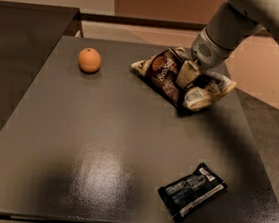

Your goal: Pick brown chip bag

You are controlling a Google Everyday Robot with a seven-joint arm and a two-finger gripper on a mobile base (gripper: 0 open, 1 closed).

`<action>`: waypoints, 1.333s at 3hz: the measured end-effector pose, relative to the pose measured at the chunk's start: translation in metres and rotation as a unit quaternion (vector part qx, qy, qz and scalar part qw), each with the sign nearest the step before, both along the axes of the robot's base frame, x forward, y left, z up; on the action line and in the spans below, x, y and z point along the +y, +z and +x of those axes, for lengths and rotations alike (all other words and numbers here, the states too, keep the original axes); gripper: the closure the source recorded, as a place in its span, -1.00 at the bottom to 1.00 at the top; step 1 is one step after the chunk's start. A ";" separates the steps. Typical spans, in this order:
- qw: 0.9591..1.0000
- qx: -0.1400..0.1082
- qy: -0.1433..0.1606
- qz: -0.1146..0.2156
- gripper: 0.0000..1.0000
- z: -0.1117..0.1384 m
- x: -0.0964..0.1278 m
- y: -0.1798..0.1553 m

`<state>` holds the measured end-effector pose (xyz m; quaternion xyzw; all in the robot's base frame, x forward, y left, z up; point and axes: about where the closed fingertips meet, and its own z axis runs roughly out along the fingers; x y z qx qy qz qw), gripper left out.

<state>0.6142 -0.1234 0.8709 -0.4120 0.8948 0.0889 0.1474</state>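
Observation:
The brown chip bag (162,77) lies at the far right of the dark table (100,144), crinkly, with cream edges, white lettering and a white panel at its right end. My gripper (188,75) comes down from the upper right and is shut on the bag's middle. The bag is bunched around the fingers and its right end is tilted up off the table.
An orange (89,60) sits at the far left of the table. A small black-and-blue flat packet (192,191) lies near the front right corner. A second dark surface (23,25) adjoins on the left. The table's far edge is close behind the bag.

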 end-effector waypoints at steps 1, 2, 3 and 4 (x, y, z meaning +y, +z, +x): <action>0.999 -0.029 0.021 0.007 1.00 -0.010 0.018 0.031; 0.997 -0.058 0.049 0.008 1.00 -0.020 0.037 0.066; 0.994 -0.081 0.070 0.006 1.00 -0.029 0.047 0.094; 0.988 -0.115 0.099 0.000 1.00 -0.052 0.051 0.129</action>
